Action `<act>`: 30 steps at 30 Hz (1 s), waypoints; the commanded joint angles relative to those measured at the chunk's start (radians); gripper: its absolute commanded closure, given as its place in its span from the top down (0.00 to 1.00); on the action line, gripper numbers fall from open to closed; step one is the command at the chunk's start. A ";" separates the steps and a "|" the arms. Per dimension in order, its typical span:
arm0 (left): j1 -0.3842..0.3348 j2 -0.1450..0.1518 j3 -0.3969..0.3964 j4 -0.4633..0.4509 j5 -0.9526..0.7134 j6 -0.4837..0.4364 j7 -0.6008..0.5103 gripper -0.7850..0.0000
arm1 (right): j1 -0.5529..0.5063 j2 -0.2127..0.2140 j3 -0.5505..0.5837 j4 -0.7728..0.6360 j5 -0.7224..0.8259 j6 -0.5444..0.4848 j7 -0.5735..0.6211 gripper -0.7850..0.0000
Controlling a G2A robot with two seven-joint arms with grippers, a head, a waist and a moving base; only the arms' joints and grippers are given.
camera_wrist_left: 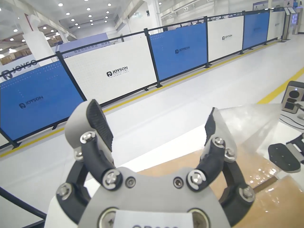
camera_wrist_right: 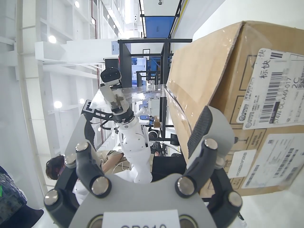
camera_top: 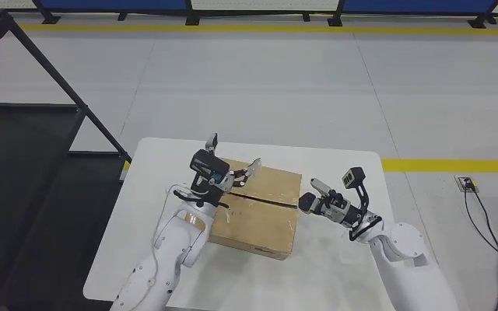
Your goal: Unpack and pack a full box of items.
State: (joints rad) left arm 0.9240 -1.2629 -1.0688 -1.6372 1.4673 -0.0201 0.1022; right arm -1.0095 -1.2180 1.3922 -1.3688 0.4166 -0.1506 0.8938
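A closed cardboard box (camera_top: 261,210) lies in the middle of the white table (camera_top: 327,256), with a seam across its top and shipping labels (camera_wrist_right: 273,100) on one side. My left gripper (camera_top: 232,155) is held open above the box's far left part (camera_wrist_left: 261,191). A strip of clear tape (camera_wrist_left: 249,119) clings to one of its fingers (camera_wrist_left: 213,129) and hangs out to the side. The tape (camera_wrist_right: 102,99) also shows on that distant gripper in the right wrist view. My right gripper (camera_top: 310,194) is open beside the box's right side (camera_wrist_right: 204,84), with nothing between its fingers (camera_wrist_right: 201,129).
A black metal frame (camera_top: 47,101) stands just left of the table. The table's front and right parts are bare. Blue and white fence panels (camera_wrist_left: 106,72) and a yellow floor line (camera_top: 436,165) lie beyond the table.
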 commanded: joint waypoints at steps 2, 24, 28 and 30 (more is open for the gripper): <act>-0.001 -0.001 0.007 0.004 0.012 -0.017 0.000 1.00 | 0.000 0.002 0.000 0.001 0.003 0.004 -0.001 1.00; -0.019 -0.010 0.003 0.017 -0.005 -0.004 -0.001 1.00 | -0.014 0.016 0.015 -0.030 0.039 -0.089 0.057 1.00; -0.057 -0.020 0.003 0.061 -0.031 0.010 0.001 1.00 | 0.011 0.016 -0.024 -0.028 -0.010 -0.019 0.063 1.00; -0.072 -0.026 0.005 0.081 -0.047 0.013 0.004 1.00 | 0.026 0.016 -0.041 -0.019 -0.027 0.006 0.063 1.00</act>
State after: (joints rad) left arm 0.8606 -1.2857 -1.0649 -1.5687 1.4306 -0.0083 0.1041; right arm -0.9924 -1.2017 1.3600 -1.3933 0.3983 -0.1590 0.9572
